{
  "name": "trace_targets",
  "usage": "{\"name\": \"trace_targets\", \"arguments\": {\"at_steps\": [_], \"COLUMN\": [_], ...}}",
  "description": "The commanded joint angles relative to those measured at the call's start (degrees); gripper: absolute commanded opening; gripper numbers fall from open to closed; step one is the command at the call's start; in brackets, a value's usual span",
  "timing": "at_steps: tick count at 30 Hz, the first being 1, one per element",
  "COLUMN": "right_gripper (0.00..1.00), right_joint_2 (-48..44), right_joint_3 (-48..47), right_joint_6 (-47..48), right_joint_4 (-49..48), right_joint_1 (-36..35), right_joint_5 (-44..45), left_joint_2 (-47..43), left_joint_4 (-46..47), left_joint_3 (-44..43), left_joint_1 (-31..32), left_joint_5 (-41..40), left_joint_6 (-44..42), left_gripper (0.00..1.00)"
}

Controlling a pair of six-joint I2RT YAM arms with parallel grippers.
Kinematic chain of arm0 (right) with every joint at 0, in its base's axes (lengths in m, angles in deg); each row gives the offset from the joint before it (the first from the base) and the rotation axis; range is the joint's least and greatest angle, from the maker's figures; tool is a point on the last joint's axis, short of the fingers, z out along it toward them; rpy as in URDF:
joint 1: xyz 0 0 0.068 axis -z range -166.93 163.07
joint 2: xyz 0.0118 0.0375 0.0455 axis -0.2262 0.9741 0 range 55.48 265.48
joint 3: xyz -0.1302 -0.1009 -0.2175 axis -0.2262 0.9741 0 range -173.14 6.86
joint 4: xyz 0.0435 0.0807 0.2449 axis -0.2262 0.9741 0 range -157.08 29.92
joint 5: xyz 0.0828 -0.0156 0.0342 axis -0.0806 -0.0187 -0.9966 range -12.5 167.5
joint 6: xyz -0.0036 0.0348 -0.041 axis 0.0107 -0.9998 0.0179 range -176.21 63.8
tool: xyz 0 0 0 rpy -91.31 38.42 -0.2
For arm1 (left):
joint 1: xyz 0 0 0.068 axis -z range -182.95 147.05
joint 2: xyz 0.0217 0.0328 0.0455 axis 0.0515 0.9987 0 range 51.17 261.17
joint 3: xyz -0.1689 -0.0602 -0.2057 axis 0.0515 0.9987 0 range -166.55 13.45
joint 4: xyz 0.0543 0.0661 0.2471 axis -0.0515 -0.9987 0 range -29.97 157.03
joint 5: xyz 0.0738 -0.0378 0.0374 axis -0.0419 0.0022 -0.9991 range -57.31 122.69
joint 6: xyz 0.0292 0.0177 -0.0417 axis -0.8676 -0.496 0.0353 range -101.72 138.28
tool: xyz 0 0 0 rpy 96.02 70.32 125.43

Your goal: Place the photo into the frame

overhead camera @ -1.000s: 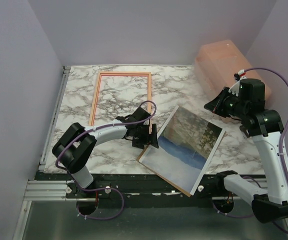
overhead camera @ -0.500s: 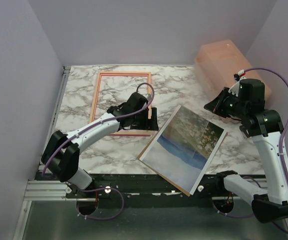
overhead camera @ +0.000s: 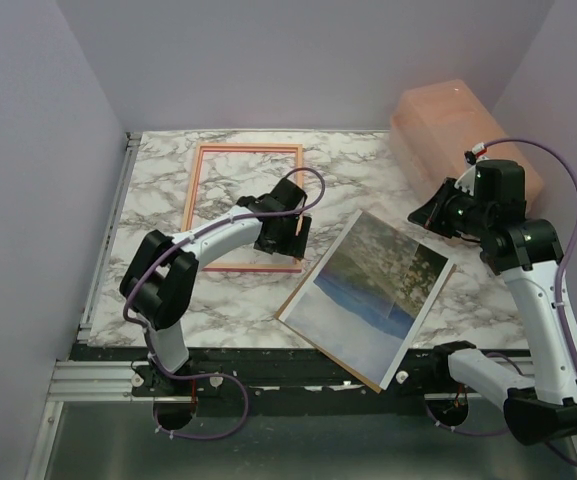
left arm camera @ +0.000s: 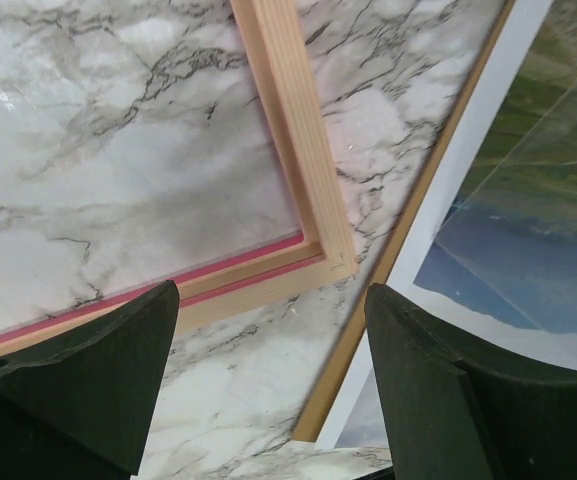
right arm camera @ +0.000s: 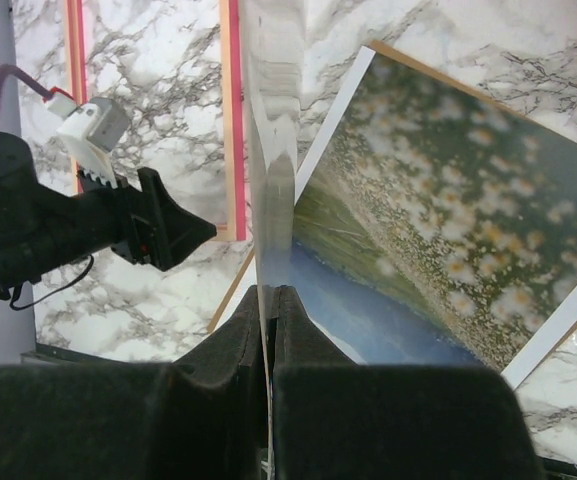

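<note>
- My left gripper (left arm camera: 270, 292) has its fingers spread wide with nothing between them. It hangs just over the near right corner of the frame (left arm camera: 290, 130).
- My right gripper (right arm camera: 270, 300) is pinched tight on the edge of a thin clear sheet (right arm camera: 271, 170). The wrist camera sees the sheet edge-on, held above the photo.
- The frame lies flat on the marble table (overhead camera: 358, 170), tan wood side up, and only marble shows through its opening.
- The photo (overhead camera: 368, 285) lies picture side up on a brown board (left arm camera: 408, 225). It is just beside that frame corner but apart from it, with one corner past the near table edge.
- I judge the task barely begun, since the photo is not yet in the frame and neither gripper has hold of it. What's left is to pick it up, carry it across and seat it inside the border.
</note>
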Motion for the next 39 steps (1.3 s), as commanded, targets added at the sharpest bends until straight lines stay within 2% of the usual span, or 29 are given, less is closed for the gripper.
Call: {"name": "trace_targets", "arguments": {"at_steps": [1, 8, 17, 20, 28, 32, 36, 39], "right_gripper": [0.01, 0.01, 0.0, 0.01, 0.0, 0.0, 0.0, 0.01], "right_joint_2": [0.53, 0.46, 0.31, 0.53, 0.93, 1.23, 1.24, 1.24], "right_joint_3": [0.8, 0.8, -0.15, -1.22, -4.74, -6.58, -6.73, -6.73], "right_joint_6": [1.0, 1.31, 1.87, 2.13, 2.5, 2.75, 2.94, 3.05], "right_joint_4": [-1.24, -0.92, 0.08, 0.78, 2.4, 3.12, 3.32, 3.48], "right_joint_1": [-0.14, -0.14, -0.15, -0.14, -0.15, -0.1, -0.14, -0.15], "right_joint_5": [-0.24, 0.42, 2.12, 2.58, 1.93, 2.06, 2.05, 1.93], "left_joint_2": [1.67, 5.24, 14.54, 17.65, 23.02, 24.77, 23.81, 21.15], "left_joint_4": [-0.34, -1.98, -10.97, -13.7, -20.41, -22.93, -22.73, -22.13], "left_joint_3": [2.22, -1.96, -14.18, -17.08, -24.6, -27.71, -27.34, -25.98], "left_joint_1": [-0.11, -0.07, 0.05, 0.21, 1.54, 1.91, 2.01, 2.33], "left_joint_5": [1.57, 4.86, 6.18, 5.51, 4.07, 4.73, 5.42, 5.12], "left_joint_6": [-1.72, -1.55, 0.39, 1.64, 2.34, 1.95, 2.21, 3.29], "left_gripper": [0.76, 0.76, 0.73, 0.61, 0.46, 0.26, 0.0, 0.0]}}
